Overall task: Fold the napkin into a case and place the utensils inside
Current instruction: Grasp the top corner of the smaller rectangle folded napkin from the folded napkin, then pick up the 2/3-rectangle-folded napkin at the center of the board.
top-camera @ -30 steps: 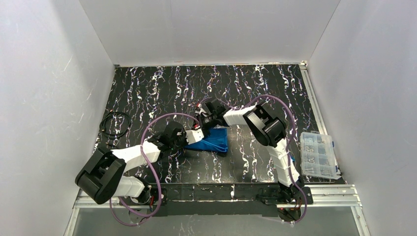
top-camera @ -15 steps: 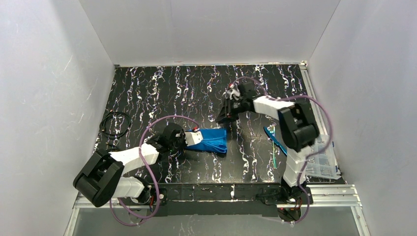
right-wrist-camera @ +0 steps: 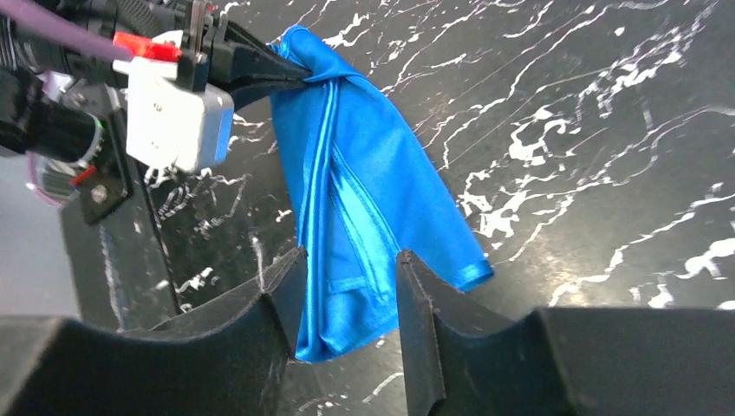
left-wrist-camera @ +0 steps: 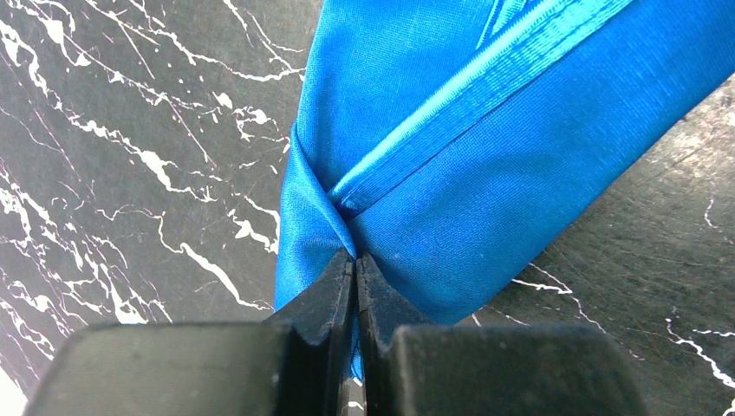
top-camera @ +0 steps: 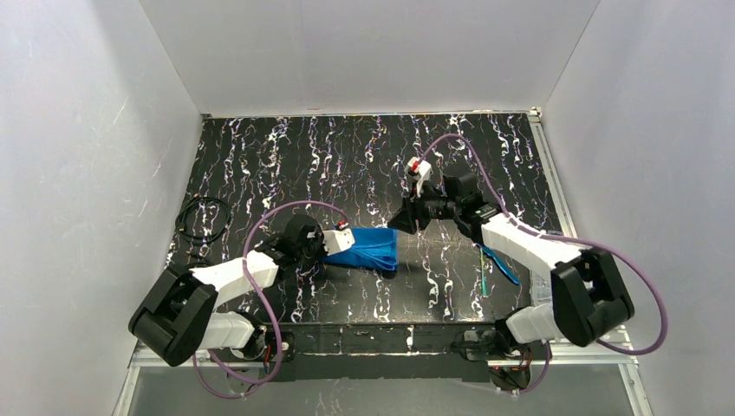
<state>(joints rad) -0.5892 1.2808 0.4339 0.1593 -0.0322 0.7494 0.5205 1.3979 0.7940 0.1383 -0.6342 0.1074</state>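
Observation:
The blue napkin (top-camera: pixel 371 249) lies folded into a narrow layered bundle on the black marbled table. My left gripper (top-camera: pixel 334 245) is shut on its left end. The left wrist view shows the closed fingertips (left-wrist-camera: pixel 355 260) pinching the gathered cloth (left-wrist-camera: pixel 485 156). My right gripper (top-camera: pixel 401 221) is open and empty just beyond the bundle's right end. In the right wrist view (right-wrist-camera: pixel 351 260) the cloth's near end (right-wrist-camera: pixel 364 191) shows between the spread fingers, below them. The utensils (top-camera: pixel 501 263) lie on the table at the right, partly under my right forearm.
A black cable coil (top-camera: pixel 204 218) lies at the table's left edge. White walls enclose the table on three sides, and a metal rail (top-camera: pixel 553 186) runs along the right. My left arm's wrist camera (right-wrist-camera: pixel 173 113) sits close to the cloth.
My right arm left the napkin, swung out to the back right, then came back toward the napkin's right end, uncovering the utensils. My left gripper kept its hold on the cloth.

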